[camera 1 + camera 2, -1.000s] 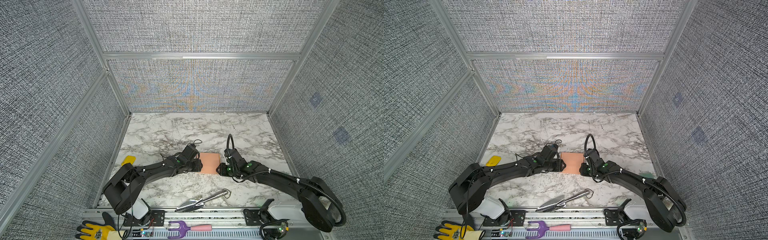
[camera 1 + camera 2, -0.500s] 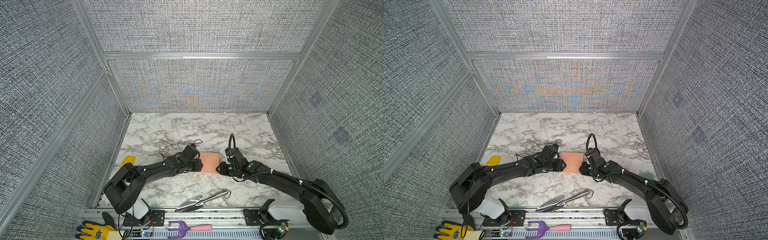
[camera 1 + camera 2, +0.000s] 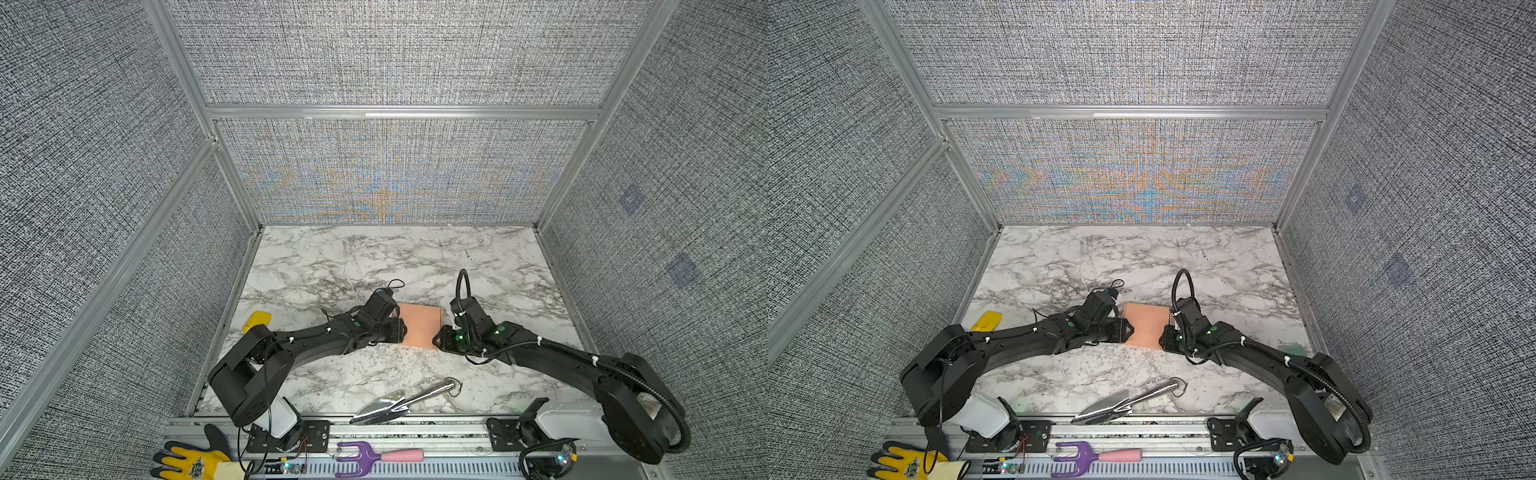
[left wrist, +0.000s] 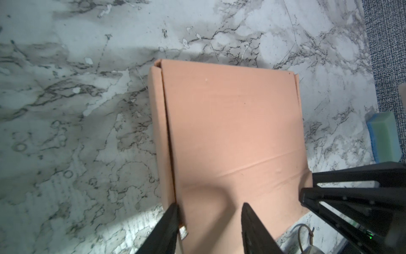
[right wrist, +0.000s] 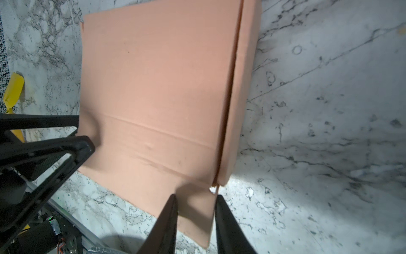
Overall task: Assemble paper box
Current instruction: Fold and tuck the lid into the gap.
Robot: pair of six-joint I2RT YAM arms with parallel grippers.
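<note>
Paper box lies flat on marble table, middle of the front half, lid folded over but its near flap not tucked in. It sits between the two arms in both top views. Bare marble runs from the box's far edge to the back wall. Metal rails bound the table left and right, well apart from the box. Trowel lies by the front edge, near side of the box, apart from it. Yellow piece is at the left rail behind the left arm. Green-blue sponge is at the right wall. Glove and purple fork are off the marble on the front frame. Left gripper is at the box's left edge. Its jaws stand partly apart over the lid, one fingertip right at the seam where the lid meets the side wall. It has nothing clamped; can't tell whether it touches. Right gripper is at the box's near right corner, jaws narrower but still apart. A pink flap corner shows between and under them, and no pinch shows. A crease crosses the lid between the two grippers. Each gripper's fingertips show at the box edge in the opposite wrist view.
</note>
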